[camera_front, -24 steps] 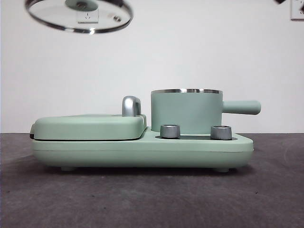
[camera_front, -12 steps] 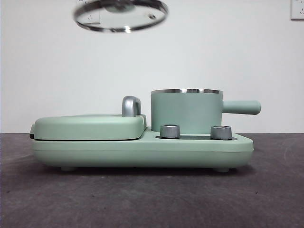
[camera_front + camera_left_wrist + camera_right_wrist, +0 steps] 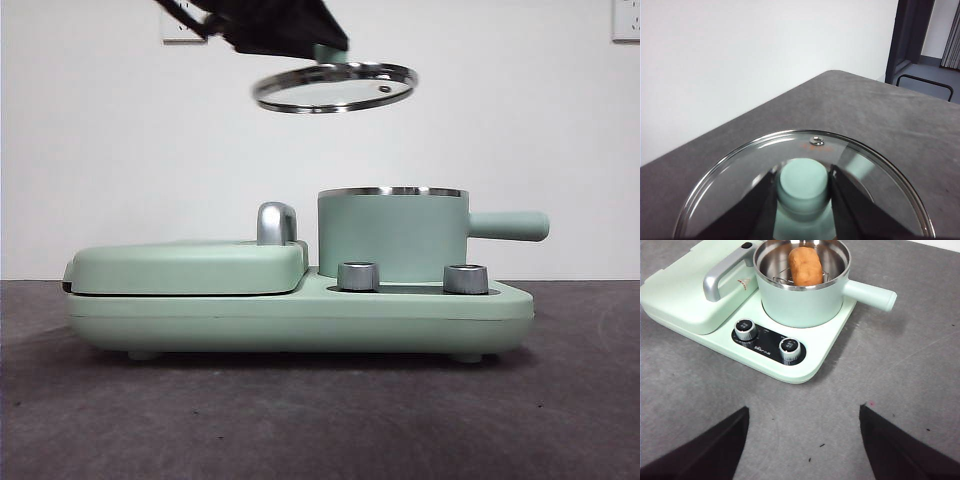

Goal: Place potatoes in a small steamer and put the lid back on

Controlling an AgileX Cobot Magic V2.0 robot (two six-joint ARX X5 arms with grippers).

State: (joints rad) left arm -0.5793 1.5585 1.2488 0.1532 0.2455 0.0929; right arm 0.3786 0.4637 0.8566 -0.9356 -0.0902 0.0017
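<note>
left gripper [image 3: 802,200] comes in from the top of the front view, dark and angled, fingers [image 3: 755,210] clenched on the small mint knob of the lid [image 3: 334,87]. lid hangs in the air, slightly tilted, above and a bit to the griddle side of the pot [image 3: 392,235], not touching it. lid is a round clear glass disc with a chrome rim and a small metal vent near the edge.

right gripper [image 3: 802,440] hovers high over the grey surface [image 3: 900,370], well back from the cooker [image 3: 805,360], fingers [image 3: 710,450] spread wide and holding nothing.

pot is mint green, cylindrical, chrome rim, shiny steel inside, straight stubby handle sticking out to the side. it sits in the cooker base beside the flat griddle cover [image 3: 685,290], which has a curved silver handle [image 3: 722,275]. potato [image 3: 805,265] lies inside the pot on a wire rack, oval, orange-brown, matte rough skin. two ribbed silver dials [image 3: 745,329] sit on a black panel in front of the pot. surface is dark grey, speckled, matte.
</note>
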